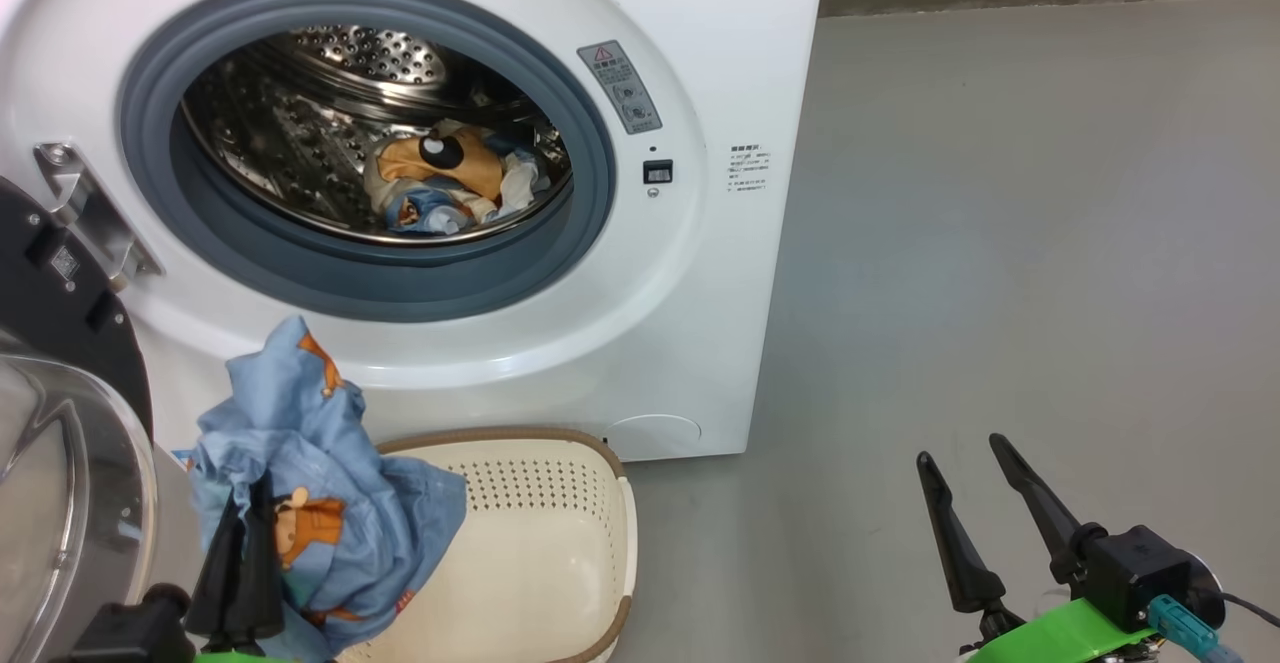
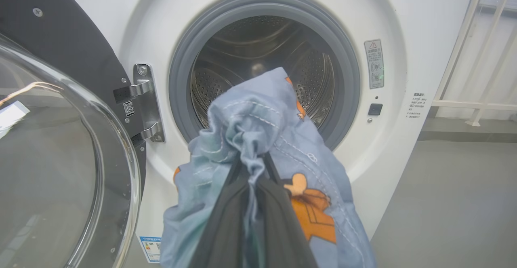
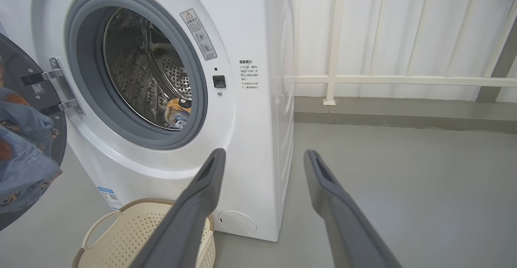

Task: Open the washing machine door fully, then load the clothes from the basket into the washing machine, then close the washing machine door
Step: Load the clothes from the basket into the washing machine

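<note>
Garment up front: we see crumpled light-blue clothes [image 1: 330, 483] w/ orange-brown cartoon figures, soft, wrinkled. White stitching is clear in left wrist view. L gripper [image 1: 245, 533] at 7 o'clock in head view, fingers pressed together, pinching that cloth in front of the basket [image 1: 560, 543]. Basket is cream perforated plastic, rounded, brown rim. More printed cloth [image 1: 450, 183] lies low in the steel drum [image 1: 300, 153] of the washing machine [image 1: 720, 93]. Door [image 1: 60, 283] open at 9 o'clock, w/ clear glass bulge. R gripper [image 1: 960, 451] at 5 o'clock, fingers spread, holding nothing. Right wrist view adds a white railing [image 3: 335, 78] at 2 o'clock. Left wrist view adds a blue label [image 2: 149, 247].
</note>
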Motion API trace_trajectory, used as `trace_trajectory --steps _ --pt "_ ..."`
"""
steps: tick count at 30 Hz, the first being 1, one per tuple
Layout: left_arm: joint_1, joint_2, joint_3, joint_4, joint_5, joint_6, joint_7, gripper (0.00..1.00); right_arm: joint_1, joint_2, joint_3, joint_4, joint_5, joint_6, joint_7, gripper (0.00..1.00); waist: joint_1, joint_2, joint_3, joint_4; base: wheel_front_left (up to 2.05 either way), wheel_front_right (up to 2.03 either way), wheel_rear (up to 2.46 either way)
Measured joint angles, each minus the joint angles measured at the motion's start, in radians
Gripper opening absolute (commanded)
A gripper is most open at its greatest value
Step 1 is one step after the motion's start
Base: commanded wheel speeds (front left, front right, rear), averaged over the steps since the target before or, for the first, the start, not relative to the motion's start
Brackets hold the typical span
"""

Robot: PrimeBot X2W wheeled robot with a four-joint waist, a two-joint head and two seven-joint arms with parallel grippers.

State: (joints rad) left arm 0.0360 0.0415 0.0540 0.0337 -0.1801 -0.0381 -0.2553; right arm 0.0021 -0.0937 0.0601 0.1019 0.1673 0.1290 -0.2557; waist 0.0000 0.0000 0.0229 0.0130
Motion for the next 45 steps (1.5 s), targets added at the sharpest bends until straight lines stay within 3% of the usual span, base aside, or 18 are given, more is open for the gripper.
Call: trace_trajectory --steps 26,45 --pt "0.019 0.000 -0.001 -0.025 -0.034 0.017 0.000 0.00 0.004 0.016 -0.013 -0.028 -0.007 0.000 0.016 1.00 0.0000 0.0000 0.054 0.004 0.00 0.00 0.00" --pt "-0.262 0.013 0.038 0.097 -0.044 -0.013 0.000 0.00 -0.081 0.025 0.024 -0.024 -0.007 0.000 0.010 1.00 0.0000 0.0000 0.242 -0.027 0.00 0.00 0.00"
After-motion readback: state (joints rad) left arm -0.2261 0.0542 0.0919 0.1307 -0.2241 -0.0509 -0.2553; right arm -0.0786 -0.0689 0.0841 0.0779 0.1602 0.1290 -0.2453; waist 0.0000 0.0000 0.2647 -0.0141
